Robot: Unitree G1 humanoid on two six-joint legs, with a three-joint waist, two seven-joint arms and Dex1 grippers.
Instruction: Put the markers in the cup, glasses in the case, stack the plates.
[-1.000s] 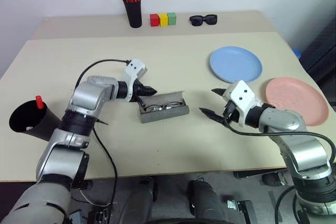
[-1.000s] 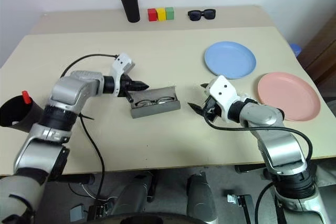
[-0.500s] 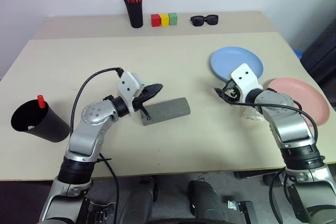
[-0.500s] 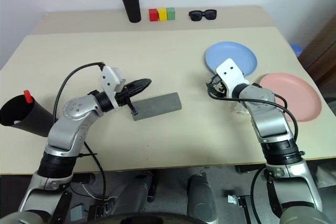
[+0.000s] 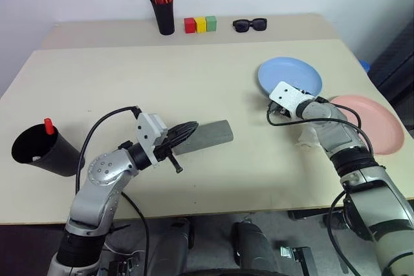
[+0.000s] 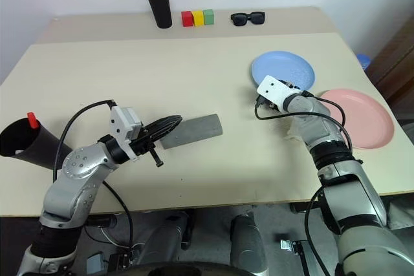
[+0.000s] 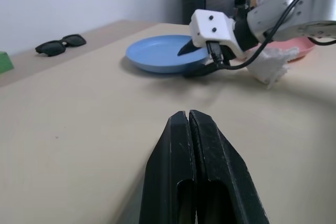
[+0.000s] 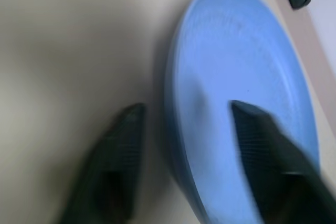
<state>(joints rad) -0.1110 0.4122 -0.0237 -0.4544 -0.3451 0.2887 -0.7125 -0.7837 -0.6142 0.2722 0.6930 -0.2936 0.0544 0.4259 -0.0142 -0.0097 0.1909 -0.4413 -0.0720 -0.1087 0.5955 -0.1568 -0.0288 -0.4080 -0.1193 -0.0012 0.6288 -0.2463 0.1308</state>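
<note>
Table [image 5: 213,82]: beige top, carries everything.

Plates: light blue plate [image 5: 294,74] lies flat at the right, salmon pink plate [image 5: 369,121] just beside it nearer the right edge. Not stacked yet.

Case [image 5: 207,135]: grey, lid down, at table centre. Glasses not visible; presumably inside, cannot confirm.

Cup [image 5: 39,152]: black, standing upright at the left edge, mouth up, a red marker [image 5: 48,125] poking out at the rim. The white marker I cannot find.

Left gripper [image 7: 190,129]: fingers pressed together, nothing between them, tips just beside the near end of the case.

Right gripper [image 8: 184,124]: jaws apart and straddling the near rim of the blue plate, one finger [image 8: 113,150] outside on the table, the other over the plate's inner face. Not clamped; whether either pad touches the rim I cannot tell.

Step in hand, as I judge it: take the blue plate by its rim to stack it on the pink one.

To do well:
- Get the outer finger fully under the lip before closing; a shallow rim offers little bite and may slip.
- Close firmly, then lift the near edge first so the plate clears the table.
- Carry it level, centre over the pink plate, lower, then release.
- Mind the crumpled white scrap [image 5: 310,139] beside the forearm.
</note>
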